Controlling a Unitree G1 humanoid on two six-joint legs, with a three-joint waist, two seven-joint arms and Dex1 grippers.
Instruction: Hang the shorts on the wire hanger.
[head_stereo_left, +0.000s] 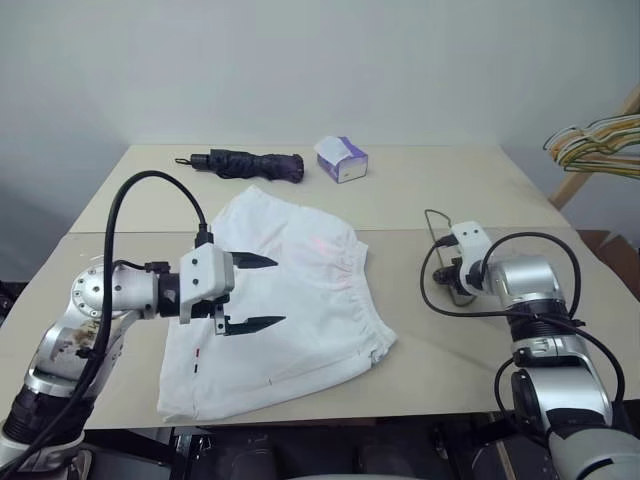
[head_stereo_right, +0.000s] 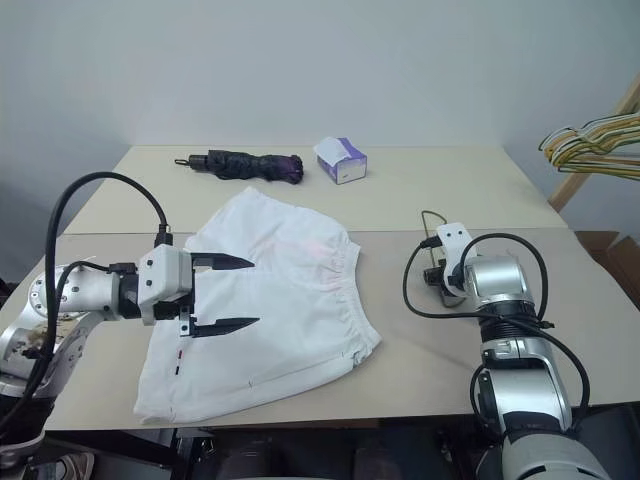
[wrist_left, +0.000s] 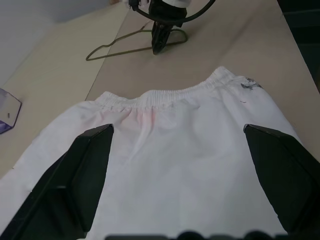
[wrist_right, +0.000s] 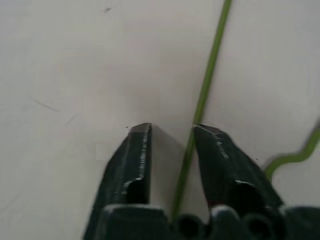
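Grasping wire hanger (wrist_right: 202, 95): right hand (wrist_right: 171, 131) over tabletop's right part, fingers narrowed around thin wire, not yet clamped. Left hand (head_stereo_left: 262, 292) wide, empty, over shorts (head_stereo_left: 300, 300) spread mid-tabletop. Next: pinch firmly, lift hanger, carry toward waistband.

The left arm reached in from the left, its forearm roughly level, and its black two-fingered left gripper (head_stereo_left: 258, 292) pointed to the right with both fingers spread wide apart. The right arm bent forward and down, and its black right gripper (wrist_right: 171, 131) tipped toward the table, fingers drawn near together with a narrow gap.
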